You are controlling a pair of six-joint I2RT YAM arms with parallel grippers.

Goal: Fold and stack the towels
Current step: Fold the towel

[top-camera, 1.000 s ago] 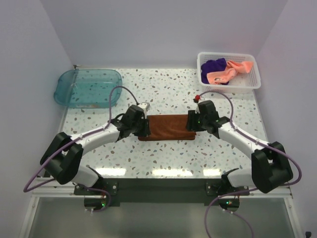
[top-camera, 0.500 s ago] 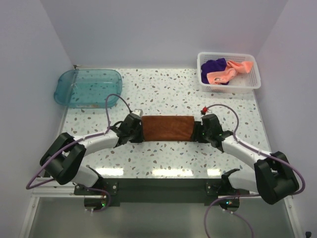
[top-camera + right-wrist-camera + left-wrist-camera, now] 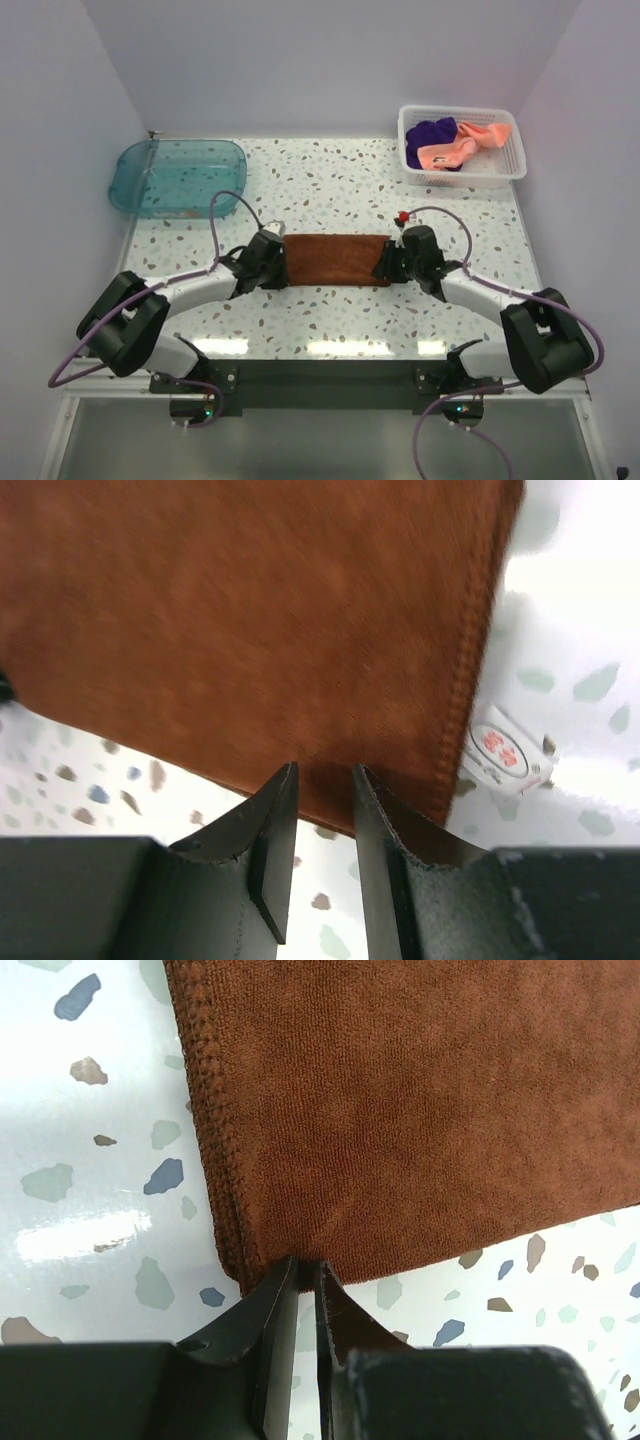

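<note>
The rust brown towel [image 3: 335,258] lies folded in a flat strip on the table between my two grippers. It fills the left wrist view [image 3: 420,1110] and the right wrist view [image 3: 250,630]. My left gripper [image 3: 284,264] is at its left end, and its jaws [image 3: 308,1266] are pinched on the towel's near left corner. My right gripper [image 3: 385,264] is at the right end. Its jaws [image 3: 325,772] stand slightly apart over the towel's near edge, gripping nothing. The salmon pink towel [image 3: 458,148] and the deep purple towel [image 3: 431,133] lie crumpled in the basket.
The white mesh basket [image 3: 512,165] stands at the back right. The teal translucent tray [image 3: 128,190] stands at the back left. A small white tag [image 3: 500,750] sticks out at the brown towel's right edge.
The brown strip was drawn a little toward the near side, then laid flat. My right gripper has moved in over its right end and its jaws have partly closed. My left gripper stays at the left end.
</note>
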